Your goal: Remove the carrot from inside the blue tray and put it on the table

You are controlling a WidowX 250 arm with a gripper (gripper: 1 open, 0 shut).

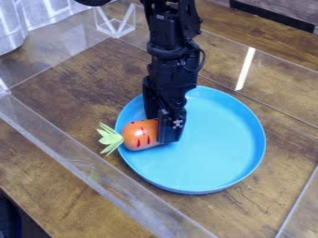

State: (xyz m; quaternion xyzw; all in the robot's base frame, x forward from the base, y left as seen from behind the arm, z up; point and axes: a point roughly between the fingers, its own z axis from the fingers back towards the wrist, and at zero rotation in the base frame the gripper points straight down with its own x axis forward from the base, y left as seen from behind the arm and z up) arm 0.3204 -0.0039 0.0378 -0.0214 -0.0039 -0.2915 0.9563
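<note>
The orange carrot (140, 136) lies inside the blue tray (224, 139) at its left rim, with its green leafy top (111, 138) hanging over the edge onto the table (74, 98). My black gripper (165, 123) has come straight down over the carrot's right half. Its jaws stand open, and the near finger covers part of the carrot. Whether the fingers touch the carrot I cannot tell.
A clear transparent panel (87, 163) runs along the table's near left side, close to the tray. A clear container (118, 17) and a grey object (10, 28) stand at the back left. Bare wood lies to the tray's left and right.
</note>
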